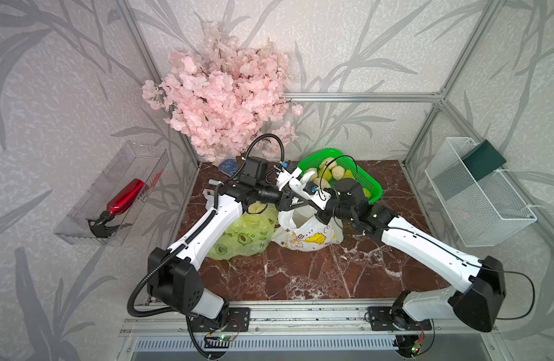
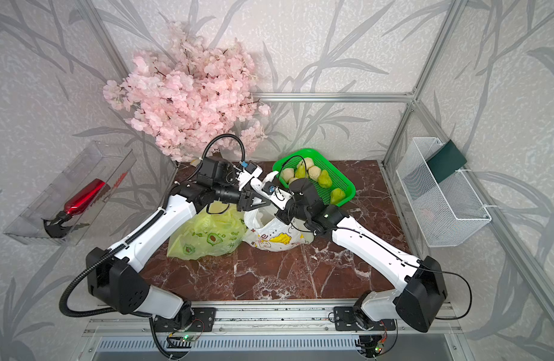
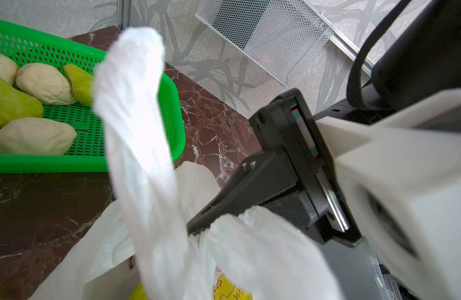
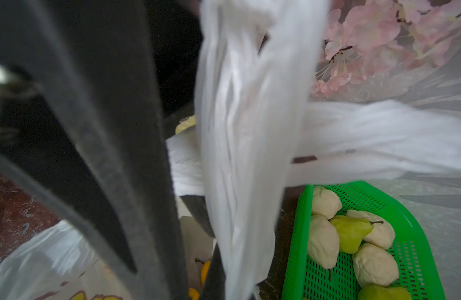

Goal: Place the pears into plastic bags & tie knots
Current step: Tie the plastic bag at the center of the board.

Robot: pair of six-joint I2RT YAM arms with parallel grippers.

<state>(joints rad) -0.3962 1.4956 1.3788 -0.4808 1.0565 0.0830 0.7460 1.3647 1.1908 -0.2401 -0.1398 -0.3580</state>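
Right gripper (image 3: 195,228) pinches one handle strap (image 3: 263,246) of a thin white cartoon-printed plastic bag (image 1: 303,237); whether the left gripper (image 1: 306,203) is parted or closed is unclear.
A second strap (image 3: 135,130) rises lengthwise from the bag's mouth; the printed lettering is too blurred to read.

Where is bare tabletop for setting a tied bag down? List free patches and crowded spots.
Free: the front strip of table, before the yellow-green bag and white bag; the right back corner beside the green basket. Crowded: the back middle, around bags and basket.

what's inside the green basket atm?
Loose yellow-green pears and pale cream lumpy fruits lie inside the green basket, on its mesh floor. The right arm covers part of its near side in both top views, so no full count.
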